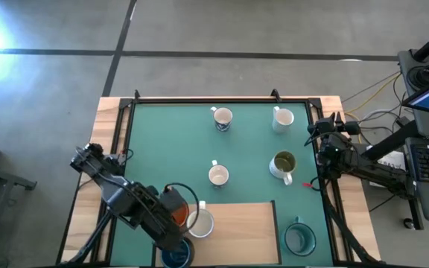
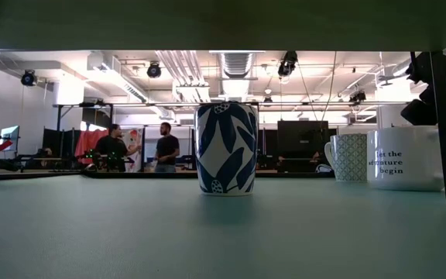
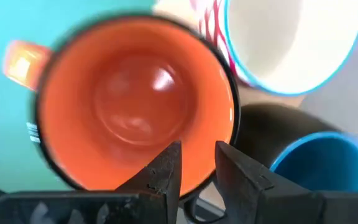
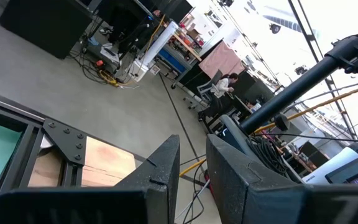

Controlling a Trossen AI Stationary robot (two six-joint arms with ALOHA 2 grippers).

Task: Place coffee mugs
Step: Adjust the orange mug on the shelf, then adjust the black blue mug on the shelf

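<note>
The left end effector [image 3: 194, 163] sits over the near-left part of the tabletop [image 1: 162, 141], its two fingers drawn close together and hovering well above the orange mug [image 3: 135, 106]. That mug stands upright with its mouth open to the ceiling, its handle sticking out sideways on the side away from the fingers. Just beside it are a white mug with red stripes and a pale blue rim [image 3: 291, 37] and a dark blue mug [image 3: 322, 165], both upright too; from overhead the three cluster at the left end of the wooden board [image 1: 237, 223]. The right end effector [image 4: 191, 162] waits off the right edge of the tabletop, holding nothing, its fingers with only a narrow gap between them, aimed out toward the room. I count eight mugs in all from above: the three by the left arm, a teal mug [image 1: 300, 237] near the right front corner, an olive-green-lined mug [image 1: 283, 164], a cream mug [image 1: 219, 175] in the middle, and two more pale ones at the far side, a patterned mug [image 1: 223, 118] and a white mug [image 1: 283, 118].
</note>
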